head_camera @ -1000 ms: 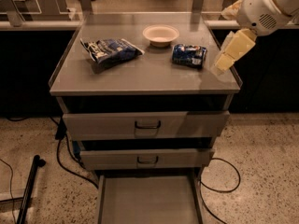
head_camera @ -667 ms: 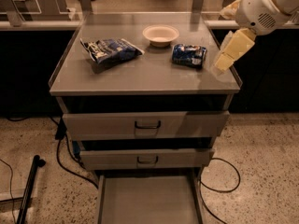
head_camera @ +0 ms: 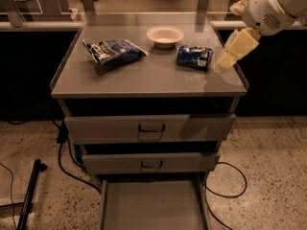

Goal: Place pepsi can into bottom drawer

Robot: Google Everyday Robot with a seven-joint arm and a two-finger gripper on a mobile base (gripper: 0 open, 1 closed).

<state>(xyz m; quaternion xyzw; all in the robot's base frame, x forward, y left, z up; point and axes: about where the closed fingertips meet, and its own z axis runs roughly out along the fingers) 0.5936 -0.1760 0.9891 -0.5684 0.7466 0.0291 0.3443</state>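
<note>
Since the small dark-blue dented metal pepsi can (head_camera: 194, 57) lies on its side on the grey cabinet-top surface (head_camera: 158, 80), right of centre and ungripped, I'd call this the approach step; no grasp yet. The pale yellowish claw (head_camera: 226, 59) hangs just right of the can, near the surface's right edge, angled down and left toward it. It looks close to the can but not touching. Whether the claw is apart or together: cannot tell from this angle.

Just left and far of the can is a shallow cream round bowl (head_camera: 165, 35). Further left lies a crumpled blue-and-white chip bag (head_camera: 114, 51), well apart from the can.

The lowest grey metal drawer (head_camera: 152, 207) is pulled out at the near bottom, its flat floor bare. The two grey upper drawers with dark handles (head_camera: 151, 127) sit above it, only slightly out.

Next move, my read: shift the claw left over the can, straddle its body and clamp. Dented sides plus a lying can mean roll or slip risk. Then lift, bring it near past the surface's front edge, and lower it into the open drawer.
</note>
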